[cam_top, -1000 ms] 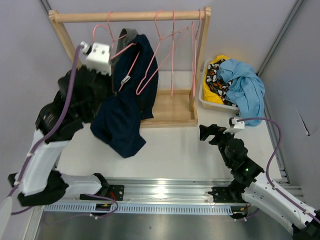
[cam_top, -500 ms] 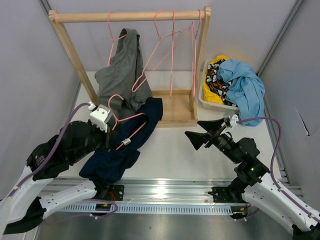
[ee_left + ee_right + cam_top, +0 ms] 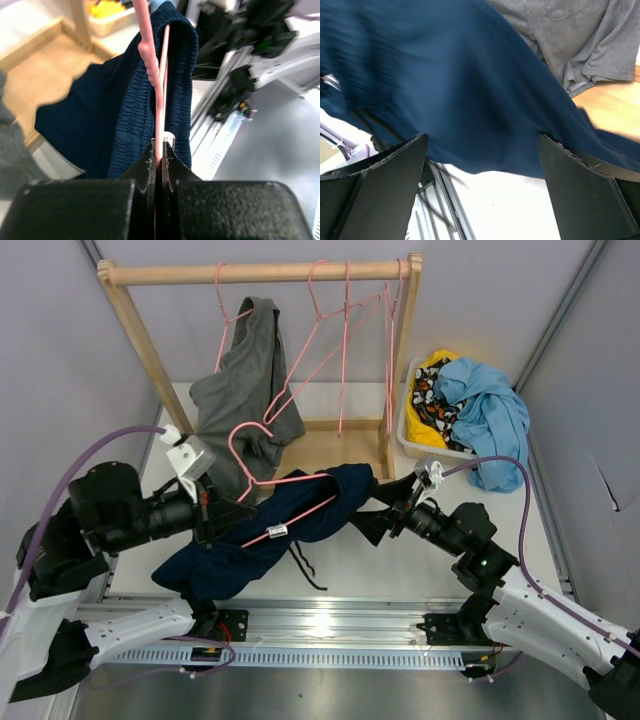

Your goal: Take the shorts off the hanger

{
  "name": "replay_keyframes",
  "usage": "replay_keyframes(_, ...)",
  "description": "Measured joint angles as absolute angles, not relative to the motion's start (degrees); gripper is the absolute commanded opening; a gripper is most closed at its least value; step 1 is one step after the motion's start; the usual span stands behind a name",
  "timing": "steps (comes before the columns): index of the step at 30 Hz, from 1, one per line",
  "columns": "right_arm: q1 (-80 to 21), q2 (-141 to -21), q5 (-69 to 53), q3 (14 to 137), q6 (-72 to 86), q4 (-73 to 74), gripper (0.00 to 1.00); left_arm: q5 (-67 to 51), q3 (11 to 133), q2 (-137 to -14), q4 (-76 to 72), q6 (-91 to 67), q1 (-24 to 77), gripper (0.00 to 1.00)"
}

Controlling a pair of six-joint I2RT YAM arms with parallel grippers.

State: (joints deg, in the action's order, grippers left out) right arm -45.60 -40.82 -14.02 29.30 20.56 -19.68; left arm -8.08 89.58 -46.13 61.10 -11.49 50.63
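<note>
Navy shorts (image 3: 310,510) hang draped over a pink hanger (image 3: 248,440), held low over the table in front of the rack. My left gripper (image 3: 220,512) is shut on the hanger's wire at its left end. In the left wrist view the fingers (image 3: 150,160) pinch the pink hanger (image 3: 159,100), with the ribbed shorts (image 3: 125,110) folded on both sides. My right gripper (image 3: 368,512) stands wide open at the right end of the shorts. From the right wrist the shorts (image 3: 470,75) fill the space just ahead of the spread right gripper (image 3: 481,140), touching neither finger.
A wooden rack (image 3: 260,273) at the back carries a grey shirt (image 3: 245,390) and several bare pink hangers (image 3: 345,340). Its wooden base (image 3: 345,455) lies behind the shorts. A white bin (image 3: 408,430) with blue and yellow clothes sits at the right.
The left arm took the hanger with the shorts off the rail, down and toward the front middle. The right gripper moved left up to the shorts' right end, staying open.
</note>
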Motion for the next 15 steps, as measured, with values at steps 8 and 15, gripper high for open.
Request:
replay_keyframes(8,-45.89,-41.74,-13.67,29.3,20.91,-22.2,1.0,-13.3,92.6,-44.86,61.1,-11.57,50.63,0.0)
replay_keyframes(15,-46.02,-42.41,-11.4,29.3,20.62,-24.56,0.51,-16.51,92.55,-44.77,60.9,-12.05,50.63,0.0)
